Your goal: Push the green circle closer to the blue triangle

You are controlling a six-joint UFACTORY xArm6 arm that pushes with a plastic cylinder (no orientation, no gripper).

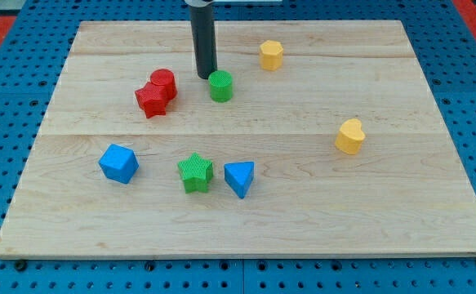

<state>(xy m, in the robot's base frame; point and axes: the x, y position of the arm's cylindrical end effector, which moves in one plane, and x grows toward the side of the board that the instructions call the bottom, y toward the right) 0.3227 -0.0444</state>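
My tip (206,77) rests on the wooden board (433,220) just beside the green circle (220,86), on its upper-left side, toward the board's top edge. The rod has no jaws and holds nothing. The blue triangle (240,178) lies well below, near the bottom edge, next to a green star (195,172). The circle looks small, light and rigid, likely to slide easily on the smooth wood and to veer off if struck off-centre; contact on its top side, opposite the triangle, appears the best place to push. Two red blocks (157,92) sit near, to the left.
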